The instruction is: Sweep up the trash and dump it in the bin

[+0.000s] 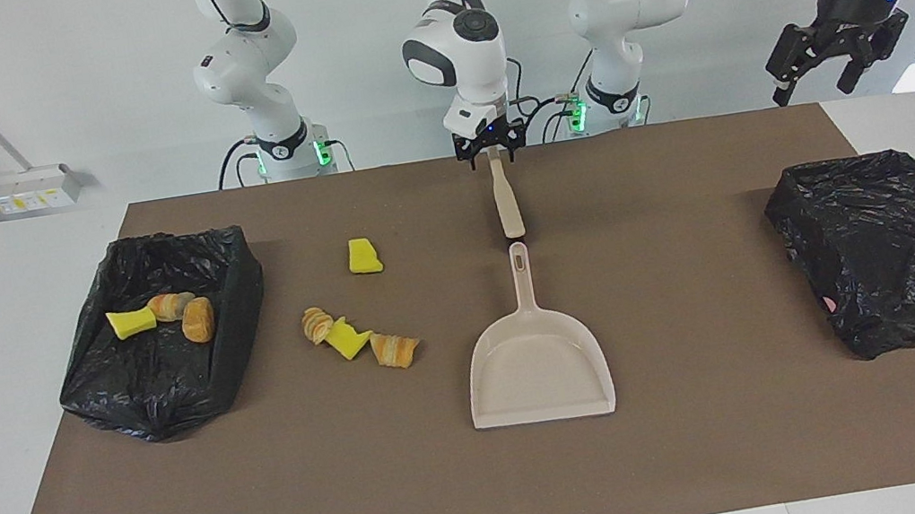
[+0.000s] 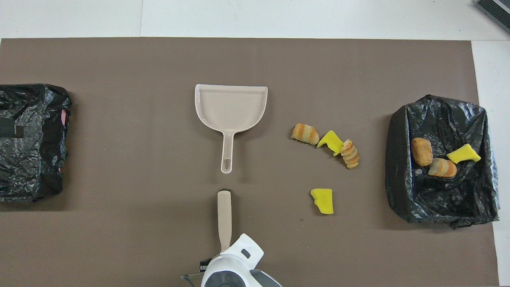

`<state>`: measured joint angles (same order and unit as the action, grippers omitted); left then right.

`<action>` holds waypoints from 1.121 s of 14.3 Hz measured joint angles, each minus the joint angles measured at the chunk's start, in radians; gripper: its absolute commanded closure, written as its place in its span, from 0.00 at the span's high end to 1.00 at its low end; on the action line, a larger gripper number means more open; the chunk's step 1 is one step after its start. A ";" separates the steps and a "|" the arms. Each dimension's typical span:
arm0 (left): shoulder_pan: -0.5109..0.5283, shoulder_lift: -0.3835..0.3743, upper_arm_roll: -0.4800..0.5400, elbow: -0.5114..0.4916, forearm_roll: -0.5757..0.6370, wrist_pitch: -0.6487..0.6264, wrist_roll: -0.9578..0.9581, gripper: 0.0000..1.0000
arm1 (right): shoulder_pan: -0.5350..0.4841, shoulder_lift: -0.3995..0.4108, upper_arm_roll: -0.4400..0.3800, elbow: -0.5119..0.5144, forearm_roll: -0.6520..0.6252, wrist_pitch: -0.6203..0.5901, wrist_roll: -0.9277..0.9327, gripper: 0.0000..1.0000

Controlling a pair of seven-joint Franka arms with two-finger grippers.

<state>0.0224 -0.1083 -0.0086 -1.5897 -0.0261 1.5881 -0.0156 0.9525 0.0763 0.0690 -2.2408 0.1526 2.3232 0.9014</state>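
A beige brush [image 1: 507,200] [image 2: 224,215] lies on the brown mat, its handle end pointing toward the robots. My right gripper [image 1: 491,150] is down at that end, closing on the handle. In the overhead view the arm's wrist hides it. The beige dustpan [image 1: 539,367] [image 2: 231,105] lies just farther from the robots, in line with the brush. Loose trash sits beside it toward the right arm's end: a yellow wedge [image 1: 363,256] [image 2: 322,200] and a row of three bits [image 1: 348,339] [image 2: 330,142]. The black-lined bin [image 1: 236,263] [image 2: 398,119] holds three bits. My left gripper [image 1: 832,60] hangs open, high over the left arm's end.
A second black-lined bin [image 1: 891,246] [image 2: 32,139] stands at the left arm's end of the mat. White table [image 1: 13,378] surrounds the mat.
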 measured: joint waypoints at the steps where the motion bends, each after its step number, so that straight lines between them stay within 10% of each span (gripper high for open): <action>1: 0.000 0.000 0.000 0.000 0.000 0.000 0.000 1.00 | 0.000 0.000 0.000 0.000 0.000 0.000 0.000 0.00; 16: -0.164 0.128 -0.017 -0.013 -0.010 0.248 -0.047 1.00 | -0.181 -0.174 -0.028 0.127 -0.011 -0.421 0.000 0.00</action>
<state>-0.1420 0.0195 -0.0256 -1.6031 -0.0356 1.8362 -0.0625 0.7719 -0.0974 0.0410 -2.1140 0.1418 1.9025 0.9015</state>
